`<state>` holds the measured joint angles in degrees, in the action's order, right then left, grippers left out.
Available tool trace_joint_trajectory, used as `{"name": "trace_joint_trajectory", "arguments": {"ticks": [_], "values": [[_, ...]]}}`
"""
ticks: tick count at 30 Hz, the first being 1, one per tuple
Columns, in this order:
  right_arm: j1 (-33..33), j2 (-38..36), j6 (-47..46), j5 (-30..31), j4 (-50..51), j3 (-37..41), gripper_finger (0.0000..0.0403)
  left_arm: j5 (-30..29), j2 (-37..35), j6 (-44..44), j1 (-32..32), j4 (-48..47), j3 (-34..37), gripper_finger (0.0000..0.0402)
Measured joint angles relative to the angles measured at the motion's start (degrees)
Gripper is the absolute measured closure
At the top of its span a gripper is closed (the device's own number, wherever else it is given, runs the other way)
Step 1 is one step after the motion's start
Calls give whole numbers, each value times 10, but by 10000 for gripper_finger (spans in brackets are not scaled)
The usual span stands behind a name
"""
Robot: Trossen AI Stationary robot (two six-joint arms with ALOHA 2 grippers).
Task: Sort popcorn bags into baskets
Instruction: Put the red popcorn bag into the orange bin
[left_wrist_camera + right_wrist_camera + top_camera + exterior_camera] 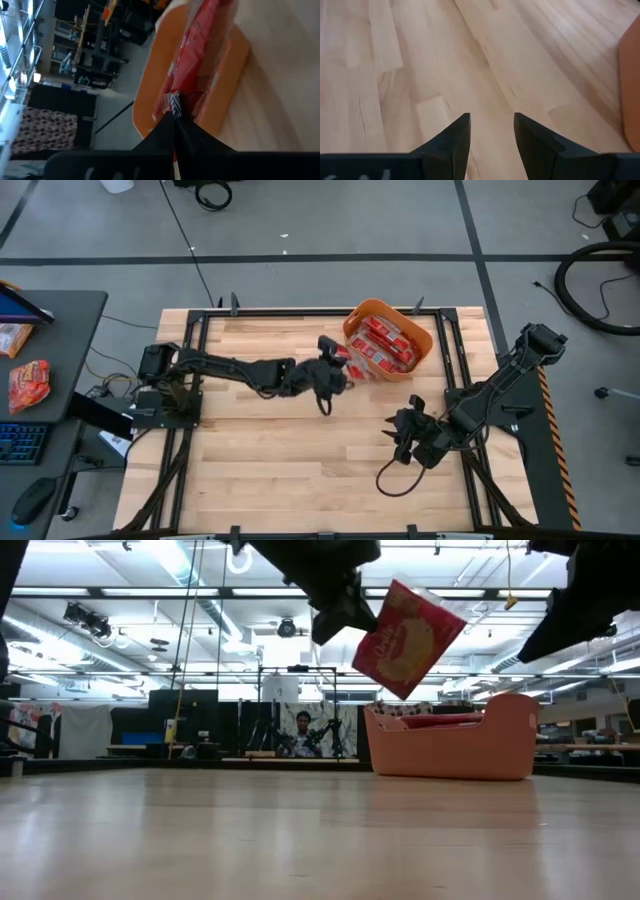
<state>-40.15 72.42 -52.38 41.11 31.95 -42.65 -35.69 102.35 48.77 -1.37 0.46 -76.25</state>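
Note:
My left gripper (338, 370) is above the table's middle, just left of the orange basket (420, 332), and is shut on a flat red popcorn bag (408, 638) with a cream-yellow centre. The low view shows that bag tilted in the air beside the basket (500, 745). Several more red popcorn bags (385, 348) lie inside the basket. My right gripper (403, 438) waits open low over the right near part of the table; its fingers (490, 135) show only bare wood between them. My left gripper pinches the popcorn bag's edge (176, 102) between its two fingers; the bag is seen edge-on in the wrist view. The bag (408, 638) is lifted clear of the table and hangs tilted beyond the fingers, next to the basket's rim.
The basket sits at the table's far right part. A black frame (190, 360) runs along the table's left, right and far sides. A side desk on the left carries a puffy orange-red snack pouch (28, 385). Bare wood lies across the near half of the table.

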Motion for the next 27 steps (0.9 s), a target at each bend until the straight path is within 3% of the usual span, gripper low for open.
{"name": "trace_joint_trajectory", "arguments": {"ticks": [4, 14, 23, 27], "values": [[-10, 0, -10, 14, -8, 0, 246, 52, 7, -16, 41, 49, 0, 397], [-14, 12, -20, 20, -47, 0, 246, 56, 62, -9, 92, 190, -7, 397], [-18, 34, -22, 9, -70, 0, 246, 40, 155, 20, 114, 168, -120, 397], [-34, 31, -21, -13, -70, 0, 246, 59, 187, 21, 128, 143, -160, 397]]}}
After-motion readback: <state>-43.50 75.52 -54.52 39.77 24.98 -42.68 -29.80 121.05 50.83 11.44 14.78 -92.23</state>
